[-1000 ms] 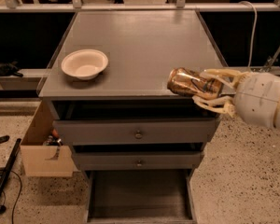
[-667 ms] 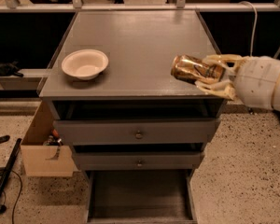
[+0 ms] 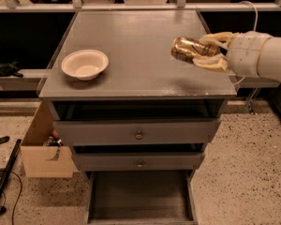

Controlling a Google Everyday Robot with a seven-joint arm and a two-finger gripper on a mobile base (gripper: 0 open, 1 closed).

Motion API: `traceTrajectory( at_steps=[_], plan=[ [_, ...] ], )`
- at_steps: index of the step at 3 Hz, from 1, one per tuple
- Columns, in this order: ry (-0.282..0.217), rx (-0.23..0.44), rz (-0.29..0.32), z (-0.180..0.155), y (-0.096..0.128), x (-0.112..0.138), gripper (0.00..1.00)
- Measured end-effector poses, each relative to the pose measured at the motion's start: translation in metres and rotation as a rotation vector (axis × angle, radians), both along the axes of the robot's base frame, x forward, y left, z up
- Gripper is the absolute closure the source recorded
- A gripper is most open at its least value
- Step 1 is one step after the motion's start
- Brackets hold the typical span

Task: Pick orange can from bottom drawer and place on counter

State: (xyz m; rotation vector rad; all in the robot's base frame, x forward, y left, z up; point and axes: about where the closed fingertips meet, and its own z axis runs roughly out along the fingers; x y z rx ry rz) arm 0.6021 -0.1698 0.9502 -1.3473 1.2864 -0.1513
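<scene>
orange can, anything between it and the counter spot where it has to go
Nothing visible does. The gripper holds the shiny golden-orange metal can on its side over the bare right part of the flat grey counter; the cream-white round bowl sits well off to the left.

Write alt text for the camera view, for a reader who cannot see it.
The robot's claw holds the orange can on its side above the right of the grey counter. A white bowl sits on the counter's left; the bottom drawer stands open below.
</scene>
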Motion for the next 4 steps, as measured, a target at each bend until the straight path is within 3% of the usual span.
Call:
traceTrajectory(
  at_steps=[1, 3, 4],
  plan=[
    [0.036, 0.023, 0.009, -0.017, 0.007, 0.037, 1.0],
    [0.15, 0.065, 0.075, -0.084, 0.051, 0.064, 1.0],
    [0.158, 0.068, 0.081, -0.089, 0.054, 0.066, 0.78]
  ],
)
